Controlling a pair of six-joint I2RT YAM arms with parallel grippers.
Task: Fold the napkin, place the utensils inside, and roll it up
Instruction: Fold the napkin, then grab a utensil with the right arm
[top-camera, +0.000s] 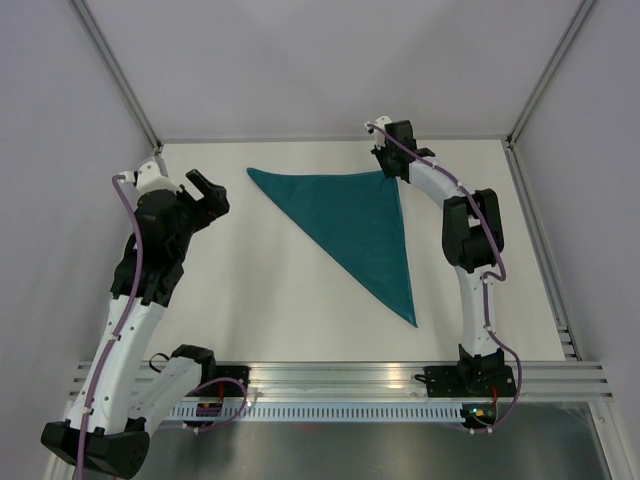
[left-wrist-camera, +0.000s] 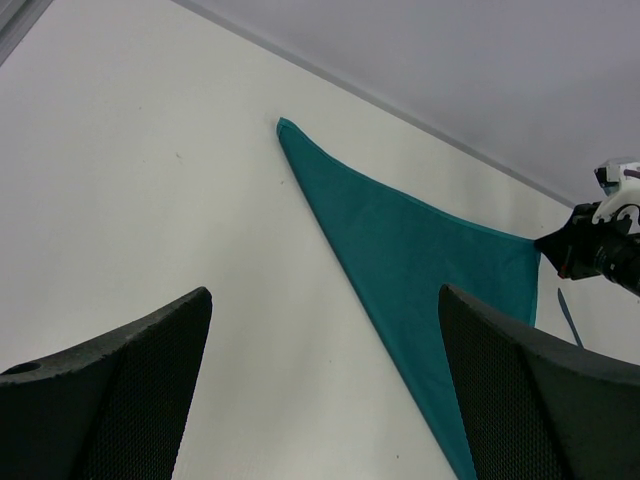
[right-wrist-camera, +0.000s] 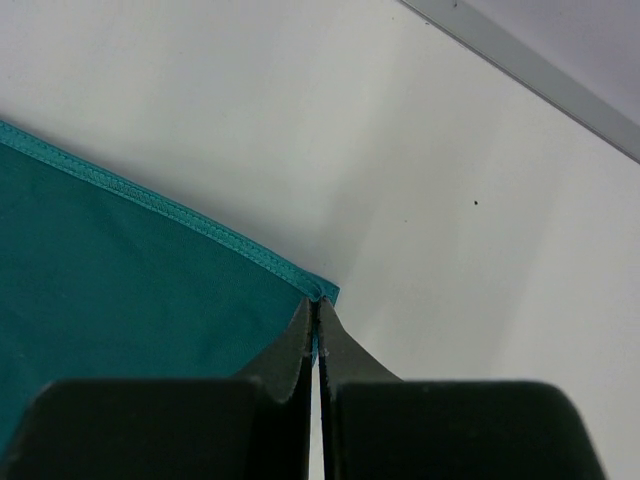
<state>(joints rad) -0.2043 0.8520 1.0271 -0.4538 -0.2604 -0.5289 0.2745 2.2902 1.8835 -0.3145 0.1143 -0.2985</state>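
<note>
Nearest the lens in the right wrist view, the dark fingers (right-wrist-camera: 285, 355) of the right gripper (right-wrist-camera: 316, 306) are seen pressed together at lower centre. The stitched corner of the napkin (right-wrist-camera: 120, 280) is pinched at their tips. The teal cloth fills the left of that frame, and the white table (right-wrist-camera: 450, 250) takes up the rest. In the left wrist view, the mesh-textured fingers (left-wrist-camera: 130, 390) of the left gripper (left-wrist-camera: 322, 300) are seen spread wide at lower left and lower right, with nothing held between them. Beyond them the napkin (left-wrist-camera: 410, 260) is seen lying flat on the table. In the top view, the napkin (top-camera: 360, 225) is shown folded into a triangle on the table (top-camera: 250, 290), in the upper centre of the frame. One edge runs level along its top and a long point reaches down to the right of centre. The right gripper (top-camera: 388, 165) is set on the upper right corner of the cloth. The left gripper (top-camera: 205, 190) is held left of the upper left corner, apart from it.
</note>
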